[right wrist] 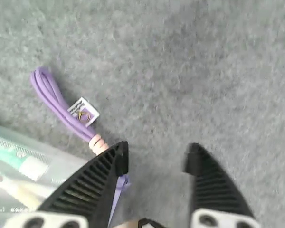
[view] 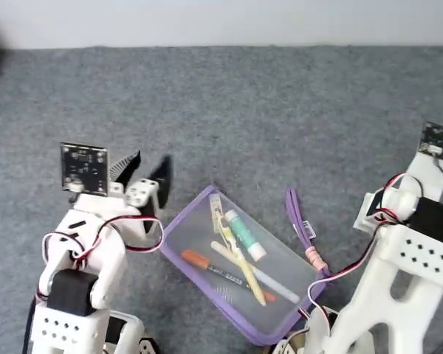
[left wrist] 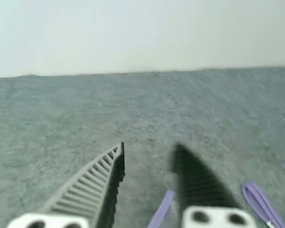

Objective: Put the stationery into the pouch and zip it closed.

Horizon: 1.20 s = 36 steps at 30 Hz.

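Note:
A clear pouch with purple trim (view: pixel 183 217) lies at the table's middle front. Through its clear side I see a green and white glue stick (view: pixel 244 234), an orange pen (view: pixel 207 264), a yellow pencil (view: pixel 245 279) and a white pen (view: pixel 277 286). Its purple wrist strap (view: pixel 299 217) trails off the right corner. My left gripper (view: pixel 151 158) hangs open just beyond the pouch's left corner, holding nothing. My right gripper (right wrist: pixel 157 147) is open over the carpet beside the strap's pink bead (right wrist: pixel 97 142), one finger above the pouch corner (right wrist: pixel 19 175).
Grey carpet covers the whole table, with a pale wall along the far edge (view: pixel 221 22). A small white tag (right wrist: pixel 83 111) hangs on the strap (right wrist: pixel 54 97). In the left wrist view the pouch's purple edge (left wrist: pixel 164 209) shows between the fingers.

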Tool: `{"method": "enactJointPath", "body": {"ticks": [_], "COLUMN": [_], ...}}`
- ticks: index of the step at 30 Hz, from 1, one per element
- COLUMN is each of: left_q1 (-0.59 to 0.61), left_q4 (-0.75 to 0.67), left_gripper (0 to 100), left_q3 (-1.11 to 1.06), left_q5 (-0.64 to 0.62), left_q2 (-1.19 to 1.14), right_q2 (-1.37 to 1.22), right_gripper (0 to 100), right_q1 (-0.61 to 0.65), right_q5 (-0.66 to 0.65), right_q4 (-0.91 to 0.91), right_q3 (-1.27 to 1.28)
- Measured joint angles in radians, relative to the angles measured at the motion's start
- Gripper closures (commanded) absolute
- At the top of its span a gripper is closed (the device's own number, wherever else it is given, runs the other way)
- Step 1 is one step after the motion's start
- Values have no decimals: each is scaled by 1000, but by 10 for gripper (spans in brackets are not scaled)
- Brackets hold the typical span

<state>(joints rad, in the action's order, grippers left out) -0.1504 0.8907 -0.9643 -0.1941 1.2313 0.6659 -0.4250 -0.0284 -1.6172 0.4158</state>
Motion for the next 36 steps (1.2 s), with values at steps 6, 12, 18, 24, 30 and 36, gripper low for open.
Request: {"method": "enactJointPath", "body": {"ticks": [6, 12, 18, 24, 30, 36], "left_q1": [5, 6, 6, 6, 11, 12], "left_q4": [138, 327, 482, 597, 559, 520], "left_gripper": [988, 988, 988, 988, 987, 987], "left_q3": [54, 132, 215, 239, 160, -68], "left_q5": [-5, -21, -101, -143, -114, -28], "left_q2": [0, 2, 2, 20, 256, 568], "right_q2": [28, 269, 591, 836, 1000, 1094], "right_gripper": [990, 989, 989, 989, 989, 989], "right_q1": [0, 18, 184, 298, 341, 345], "right_q5": [5, 5, 8, 8, 8, 8], "right_q4": [-77, -83, -66, -6, 58, 95], "right_q3": [-43, -46, 86, 304, 468, 592]}}
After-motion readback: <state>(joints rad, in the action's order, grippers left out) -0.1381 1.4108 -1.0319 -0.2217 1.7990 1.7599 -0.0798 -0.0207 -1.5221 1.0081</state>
